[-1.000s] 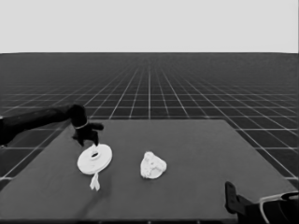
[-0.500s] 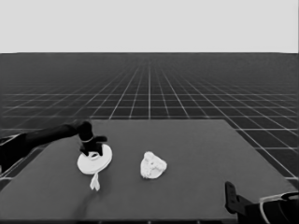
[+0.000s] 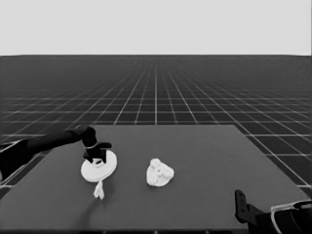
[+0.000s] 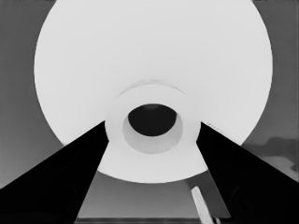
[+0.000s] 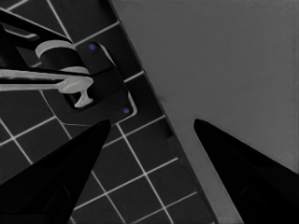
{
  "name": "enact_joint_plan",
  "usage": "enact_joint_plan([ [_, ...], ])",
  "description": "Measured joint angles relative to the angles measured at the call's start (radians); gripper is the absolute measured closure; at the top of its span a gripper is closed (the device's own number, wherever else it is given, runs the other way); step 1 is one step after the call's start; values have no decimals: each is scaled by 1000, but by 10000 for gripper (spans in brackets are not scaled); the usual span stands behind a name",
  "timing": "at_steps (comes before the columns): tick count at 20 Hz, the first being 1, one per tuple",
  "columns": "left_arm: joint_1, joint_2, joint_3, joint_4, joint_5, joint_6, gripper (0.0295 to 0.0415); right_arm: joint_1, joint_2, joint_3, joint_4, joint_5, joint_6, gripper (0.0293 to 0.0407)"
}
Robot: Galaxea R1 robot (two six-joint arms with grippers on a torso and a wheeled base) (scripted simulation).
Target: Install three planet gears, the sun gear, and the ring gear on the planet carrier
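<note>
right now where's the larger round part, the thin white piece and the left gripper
larger round part (image 3: 111,165), head view, on the left of the table
thin white piece (image 3: 99,190), head view, just in front of the round part
left gripper (image 3: 98,159), head view, between its fingertips over the part's centre

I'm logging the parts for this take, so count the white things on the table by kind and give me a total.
Large white round disc with a centre hole: 1
Thin white piece: 1
White clump of small parts, too merged to count singly: 1
Total: 3 white items in view
</note>
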Motion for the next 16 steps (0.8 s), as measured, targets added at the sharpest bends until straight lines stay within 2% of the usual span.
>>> enact_joint_plan([
  [2,0,0,0,0,0,0,362,0,0,0,0,0,0,315],
  [4,-110,-53,110,-61,100,-44,362,0,0,0,0,0,0,315],
  [6,-158,-60,123,-89,133,-48,362,0,0,0,0,0,0,315],
  [12,-179,-60,123,-104,150,-47,362,0,0,0,0,0,0,315],
  [13,-164,-6,349,-56,165,-448,362,0,0,0,0,0,0,315],
  [14,-151,213,393,-36,185,-652,362,0,0,0,0,0,0,315],
  [16,-139,501,218,-28,194,-708,362,0,0,0,0,0,0,315],
])
